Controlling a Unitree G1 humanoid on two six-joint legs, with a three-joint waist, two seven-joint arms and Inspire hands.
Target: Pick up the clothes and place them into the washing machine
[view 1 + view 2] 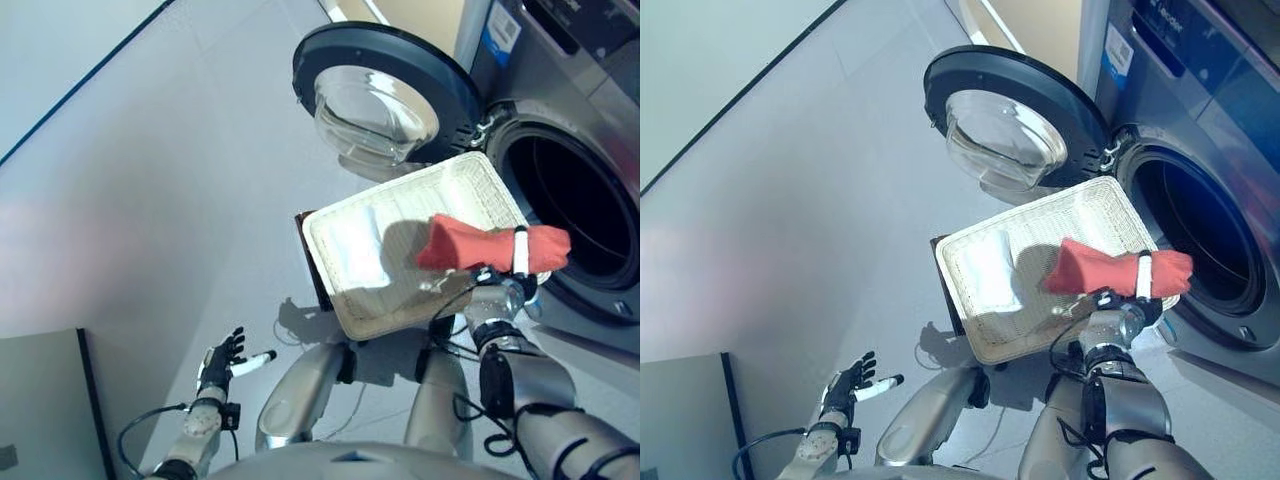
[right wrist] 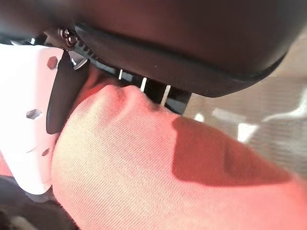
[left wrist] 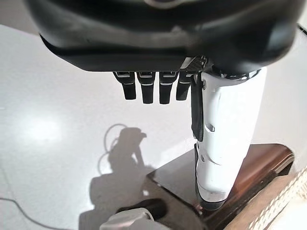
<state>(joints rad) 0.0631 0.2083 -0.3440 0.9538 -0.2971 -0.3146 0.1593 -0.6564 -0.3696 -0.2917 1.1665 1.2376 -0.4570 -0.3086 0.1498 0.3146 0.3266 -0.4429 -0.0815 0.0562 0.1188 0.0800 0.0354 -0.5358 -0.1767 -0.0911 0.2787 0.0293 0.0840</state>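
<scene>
At the lower left the left hand (image 1: 218, 366) hangs low over the pale grey floor (image 1: 150, 200), well apart from everything else; its dark fingers (image 3: 144, 91) are straight and relaxed and its white-covered thumb (image 3: 225, 139) sticks out to the side, so the hand is released and holds nothing. Right of it, near the middle, a white woven laundry basket (image 1: 350, 300) sits tilted on a low dark-brown stand (image 1: 310, 255) whose edge shows at the basket's left side. A white cloth (image 1: 990, 268) lies inside the basket toward its left end. Behind the basket the washing machine door (image 1: 380, 90) stands swung open, a dark round frame with a clear bulged glass bowl in its centre. Further right, the right hand (image 1: 510, 268) is raised over the right end of the basket and is clenched on a red garment (image 1: 470, 245), which bunches out to both sides of the grasp; in the right wrist view the cloth fills the space under the palm, with the white thumb pressed against it. The garment is held in the air, just in front of the drum opening (image 1: 580, 210) of the blue-grey washing machine (image 1: 1210, 90) at the far right, and is not yet inside it.
</scene>
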